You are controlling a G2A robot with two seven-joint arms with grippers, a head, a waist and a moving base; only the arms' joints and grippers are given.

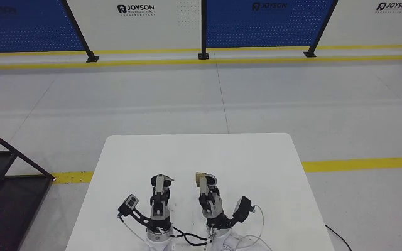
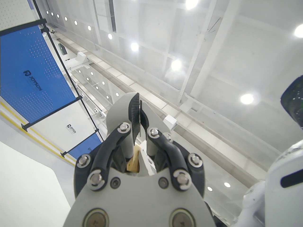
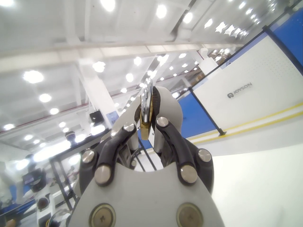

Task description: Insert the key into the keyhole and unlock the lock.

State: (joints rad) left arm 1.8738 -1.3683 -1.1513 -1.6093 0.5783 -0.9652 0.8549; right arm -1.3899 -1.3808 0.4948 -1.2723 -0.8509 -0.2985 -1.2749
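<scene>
Both arms stand side by side near the front edge of the white table point(image 1: 251, 157), with their grippers pointing up. My right gripper point(image 3: 151, 90) point(image 1: 205, 183) is shut on a brass padlock point(image 3: 144, 121) point(image 1: 201, 177), whose silver shackle point(image 3: 148, 90) sticks out past the fingertips. My left gripper point(image 2: 139, 100) point(image 1: 161, 181) is shut on a thin dark metal sliver seen edge-on between its ribbed pads, which looks like the key point(image 2: 140, 116). The two grippers are a short gap apart and not touching.
A black rack point(image 1: 19, 169) stands off the table's left side. Blue and white fence panels point(image 1: 138, 25) line the far floor behind yellow lines. Loose cables point(image 1: 254, 235) lie by the arm bases.
</scene>
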